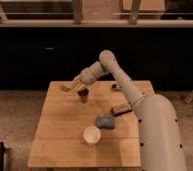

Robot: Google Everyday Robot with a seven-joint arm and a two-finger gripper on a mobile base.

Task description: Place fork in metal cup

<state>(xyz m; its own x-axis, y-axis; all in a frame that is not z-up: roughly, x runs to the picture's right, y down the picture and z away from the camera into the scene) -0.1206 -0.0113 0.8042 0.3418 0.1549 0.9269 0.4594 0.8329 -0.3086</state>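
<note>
The metal cup [83, 95], a small dark tumbler, stands upright on the far left part of the wooden table [65, 130]. My gripper [74, 85] hangs just above and left of the cup's rim, reaching in from the right. It is shut on the fork [65, 88], a slender tan utensil that sticks out to the left of the gripper, roughly level, above the table. The fork is outside the cup, its near end close to the rim.
A cream-white round cup [91, 135] stands near the table's front middle. A blue-grey object [105, 121] lies beside it, a brown block [121, 109] further right, and a small dark item [115, 87] at the far right edge. My arm's pale body [155, 135] covers the table's right side.
</note>
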